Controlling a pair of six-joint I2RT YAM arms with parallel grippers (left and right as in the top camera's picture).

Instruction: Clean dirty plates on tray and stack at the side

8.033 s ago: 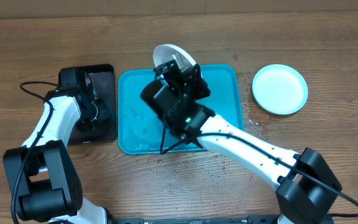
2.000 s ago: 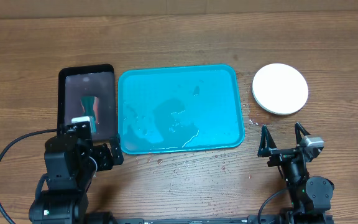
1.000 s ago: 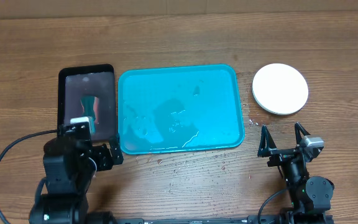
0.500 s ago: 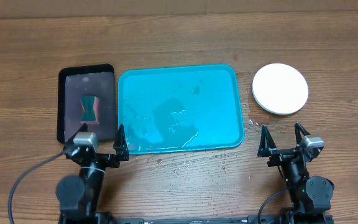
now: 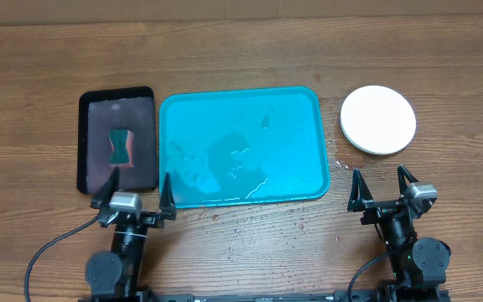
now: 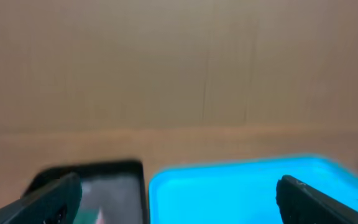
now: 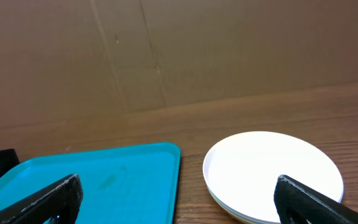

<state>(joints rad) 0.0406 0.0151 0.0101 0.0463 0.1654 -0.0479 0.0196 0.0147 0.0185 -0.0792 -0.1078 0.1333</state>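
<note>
Left fingers (image 5: pixel 108 185) and right fingers (image 5: pixel 355 186) spread empty, we judge the work finished: plates (image 5: pixel 378 119) stacked just ahead of the right pair, tray (image 5: pixel 283 159) bare ahead-right of the left, so next we only rest.

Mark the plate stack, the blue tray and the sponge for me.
plate stack (image 5: pixel 378 119): overhead view, centre of its white top surface.
blue tray (image 5: pixel 225 113): overhead view, bare floor left of centre.
sponge (image 5: pixel 122 145): overhead view, its narrow waist.
</note>
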